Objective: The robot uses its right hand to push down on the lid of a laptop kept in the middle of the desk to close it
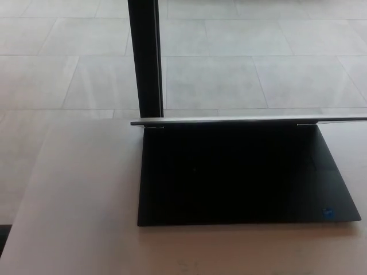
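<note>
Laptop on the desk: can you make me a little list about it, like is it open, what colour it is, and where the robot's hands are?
thing: laptop
state: open, lid up, seen edge-on from above
colour: black base, silver-grey lid edge
sticker: small blue one at the base's near right corner
where: on a pale desk, running off the picture's right edge
behind it: a dark post and a tiled floor
robot's hands: neither shows
task step: lid not yet pushed down

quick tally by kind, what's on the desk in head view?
Laptop: 1, open, lid edge-on to the camera
Sticker on the laptop's near right corner: 1, blue
Robot hands: 0 in view
Total: 2
</note>
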`<state>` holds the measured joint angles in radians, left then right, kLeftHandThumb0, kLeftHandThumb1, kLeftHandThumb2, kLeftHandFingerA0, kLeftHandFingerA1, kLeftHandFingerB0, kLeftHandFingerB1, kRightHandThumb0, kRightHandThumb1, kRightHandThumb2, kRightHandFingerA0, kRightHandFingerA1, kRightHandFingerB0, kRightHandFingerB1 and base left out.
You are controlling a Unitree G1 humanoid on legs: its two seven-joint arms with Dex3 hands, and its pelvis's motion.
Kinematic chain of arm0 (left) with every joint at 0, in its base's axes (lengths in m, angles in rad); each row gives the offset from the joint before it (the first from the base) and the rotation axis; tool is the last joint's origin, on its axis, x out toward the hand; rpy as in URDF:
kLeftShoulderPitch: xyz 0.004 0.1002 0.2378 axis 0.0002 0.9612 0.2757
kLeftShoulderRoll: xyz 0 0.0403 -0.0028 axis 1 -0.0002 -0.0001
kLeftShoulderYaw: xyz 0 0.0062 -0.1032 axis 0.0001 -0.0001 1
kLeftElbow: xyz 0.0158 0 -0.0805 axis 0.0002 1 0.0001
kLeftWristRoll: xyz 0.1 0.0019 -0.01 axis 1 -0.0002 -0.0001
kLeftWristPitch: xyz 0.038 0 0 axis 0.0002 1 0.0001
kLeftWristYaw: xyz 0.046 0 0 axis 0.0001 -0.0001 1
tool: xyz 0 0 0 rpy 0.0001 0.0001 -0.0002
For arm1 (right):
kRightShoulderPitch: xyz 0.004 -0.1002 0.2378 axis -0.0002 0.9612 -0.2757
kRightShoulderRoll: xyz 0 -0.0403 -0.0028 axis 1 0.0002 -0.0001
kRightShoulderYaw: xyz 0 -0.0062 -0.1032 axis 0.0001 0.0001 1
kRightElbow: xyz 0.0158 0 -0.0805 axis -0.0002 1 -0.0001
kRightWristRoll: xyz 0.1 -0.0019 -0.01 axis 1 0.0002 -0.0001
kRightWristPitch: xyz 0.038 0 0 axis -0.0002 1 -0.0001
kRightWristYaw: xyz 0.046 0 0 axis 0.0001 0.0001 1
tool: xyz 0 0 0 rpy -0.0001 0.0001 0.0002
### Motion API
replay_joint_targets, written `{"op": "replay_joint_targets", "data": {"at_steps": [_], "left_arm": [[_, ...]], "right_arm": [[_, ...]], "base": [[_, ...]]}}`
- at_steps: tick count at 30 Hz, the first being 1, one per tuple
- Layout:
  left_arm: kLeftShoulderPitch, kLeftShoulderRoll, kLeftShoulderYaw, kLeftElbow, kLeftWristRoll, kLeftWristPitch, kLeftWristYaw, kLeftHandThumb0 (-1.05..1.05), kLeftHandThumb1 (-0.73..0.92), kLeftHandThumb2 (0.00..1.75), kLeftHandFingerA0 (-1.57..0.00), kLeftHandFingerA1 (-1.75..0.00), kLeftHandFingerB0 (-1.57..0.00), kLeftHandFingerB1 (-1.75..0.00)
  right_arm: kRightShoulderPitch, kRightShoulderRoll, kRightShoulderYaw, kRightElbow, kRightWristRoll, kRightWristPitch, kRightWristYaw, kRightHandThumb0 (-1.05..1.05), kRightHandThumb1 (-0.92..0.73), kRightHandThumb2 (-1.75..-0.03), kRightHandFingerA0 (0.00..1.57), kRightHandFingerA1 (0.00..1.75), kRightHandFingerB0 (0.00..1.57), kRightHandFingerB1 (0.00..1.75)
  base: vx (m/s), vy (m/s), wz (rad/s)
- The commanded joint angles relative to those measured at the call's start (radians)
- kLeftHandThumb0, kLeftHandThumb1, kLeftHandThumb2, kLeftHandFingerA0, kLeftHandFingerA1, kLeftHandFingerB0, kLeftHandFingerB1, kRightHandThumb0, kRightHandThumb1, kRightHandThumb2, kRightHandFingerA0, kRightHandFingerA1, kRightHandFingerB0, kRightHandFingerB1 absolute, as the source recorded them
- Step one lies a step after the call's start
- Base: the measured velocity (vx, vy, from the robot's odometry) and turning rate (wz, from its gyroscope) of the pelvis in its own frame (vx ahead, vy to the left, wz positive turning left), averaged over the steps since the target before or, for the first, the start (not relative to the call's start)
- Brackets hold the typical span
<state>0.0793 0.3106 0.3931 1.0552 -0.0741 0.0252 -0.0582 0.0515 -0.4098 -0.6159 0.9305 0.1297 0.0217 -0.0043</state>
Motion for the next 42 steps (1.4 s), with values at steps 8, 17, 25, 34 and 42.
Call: {"op": "replay_joint_targets", "data": {"at_steps": [8,17,25,34,42], "left_arm": [[-0.091,0.106,0.342,0.159,-0.261,-0.017,0.029,-0.83,0.92,0.77,-0.5,-0.65,-0.43,-0.47],[-0.114,0.116,0.389,0.173,-0.251,-0.013,0.028,-0.82,0.92,0.76,-0.5,-0.66,-0.44,-0.5],[-0.094,0.114,0.395,0.176,-0.244,-0.024,0.019,-0.81,0.92,0.76,-0.53,-0.65,-0.46,-0.49],[-0.115,0.117,0.402,0.175,-0.244,-0.02,0.038,-0.81,0.92,0.73,-0.53,-0.64,-0.49,-0.49],[-0.11,0.13,0.394,0.184,-0.235,-0.005,0.024,-0.88,0.77,0.94,-0.5,-0.69,-0.41,-0.53]], "right_arm": [[-0.164,-0.138,-0.468,-0.103,0.391,0.062,-0.081,-0.83,-0.92,-0.74,0.4,1.43,0.07,0.85],[-0.283,-0.109,-0.295,-0.592,0.319,0.123,-0.01,-0.85,-0.92,-0.83,0.03,1.23,0.0,0.49],[-0.429,-0.165,0.093,-0.974,0.077,0.108,0.068,-0.93,-0.92,-0.77,0.11,0.53,0.11,0.36],[-0.615,-0.177,0.455,-0.86,-0.248,-0.056,0.128,-0.37,-0.41,-1.09,0.02,0.53,0.0,0.49],[-0.697,-0.142,0.723,-0.721,-0.419,-0.116,0.141,-0.93,-0.92,-0.79,0.04,0.43,0.17,0.35]], "base": [[0.0,0.0,0.0],[0.0,0.0,0.0],[0.0,0.0,0.0],[0.0,0.0,0.0],[0.0,0.0,0.0]]}}
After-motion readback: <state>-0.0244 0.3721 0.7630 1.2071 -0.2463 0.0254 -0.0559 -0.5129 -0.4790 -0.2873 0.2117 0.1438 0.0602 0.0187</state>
